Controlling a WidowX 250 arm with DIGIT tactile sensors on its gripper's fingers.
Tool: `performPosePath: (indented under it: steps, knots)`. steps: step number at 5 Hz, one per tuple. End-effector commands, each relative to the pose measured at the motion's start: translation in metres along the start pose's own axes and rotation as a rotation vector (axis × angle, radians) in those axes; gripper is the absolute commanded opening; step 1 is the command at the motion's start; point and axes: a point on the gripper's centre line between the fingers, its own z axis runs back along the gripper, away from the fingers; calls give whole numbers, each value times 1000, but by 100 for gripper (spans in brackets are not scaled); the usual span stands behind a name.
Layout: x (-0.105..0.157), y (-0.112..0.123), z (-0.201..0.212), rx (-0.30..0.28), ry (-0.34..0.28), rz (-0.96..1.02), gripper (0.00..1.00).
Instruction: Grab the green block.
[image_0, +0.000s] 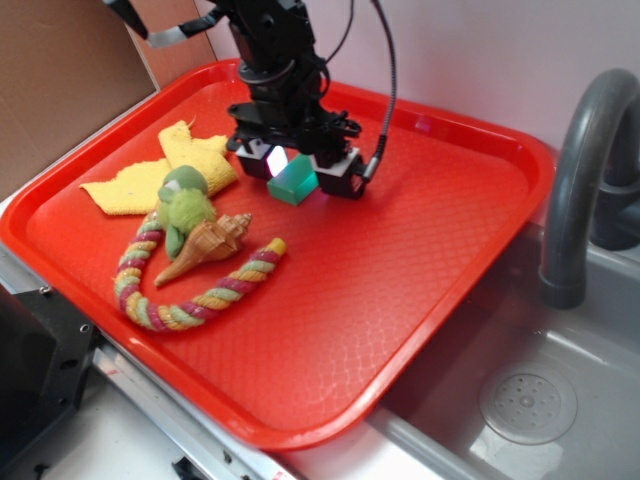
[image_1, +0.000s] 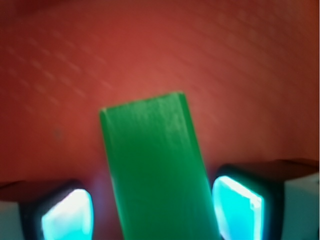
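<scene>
- Exterior view: I have the hand (image_0: 298, 170) low over the red tray (image_0: 430, 290) in the upper middle of the frame, its two glowing pads straddling the green block (image_0: 293, 181).
- The block lies on the tray between the pads, well apart from the clutter at left: yellow cloth (image_0: 150, 180), plush toy (image_0: 185, 205), shell (image_0: 210, 245) and rope (image_0: 200, 295).
- A sink (image_0: 530, 400) and grey faucet (image_0: 580, 170) fill the right side, off the tray.
- Wrist view: the block (image_1: 155, 170) runs up the middle from the bottom edge, slightly tilted, with tray (image_1: 160, 50) showing above it.
- One finger pad (image_1: 67, 215) sits at lower left, the other at lower right. The hand is spread: red tray shows in the gap on the left, and a thin gap seems to remain on the right.
- My judgement: this is the pre-grasp step, hand aligned and down, not yet pinching.
- Next I'd close the hand on the block's long sides. The right pad looks nearer, so the block may slide or twist a little as the pads meet it. Then lift straight up.
</scene>
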Motion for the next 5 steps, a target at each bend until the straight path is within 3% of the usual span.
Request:
performPosePath:
  steps: [1, 2, 3, 5]
  knots:
    - [-13, 2, -4, 14, 8, 3, 0]
    - [-10, 5, 13, 24, 2, -22, 0]
    - [-6, 1, 63, -41, 51, -76, 0]
    - [-43, -8, 167, -111, 0, -261, 0]
